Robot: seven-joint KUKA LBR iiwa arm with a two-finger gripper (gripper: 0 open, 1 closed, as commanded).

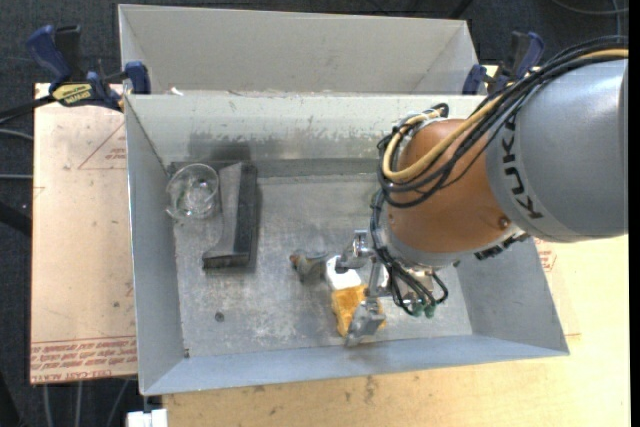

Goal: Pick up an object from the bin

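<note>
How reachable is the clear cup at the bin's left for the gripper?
Probably reachable: bare floor lies between the gripper, now by the yellow thing at the front, and the clear cup. The dark block beside it and the left wall may crowd a grasp.

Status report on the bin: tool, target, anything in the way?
Tool down by the bin's near wall, over a yellow lump. Small white-and-brown piece close beside it. Clear cup and dark bar well away, left side.

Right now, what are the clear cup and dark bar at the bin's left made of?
The clear cup looks like glass or clear plastic, glossy: see-through, with bright glints. The dark bar looks matte, maybe rubber or plastic: no shine; can't say which.
</note>
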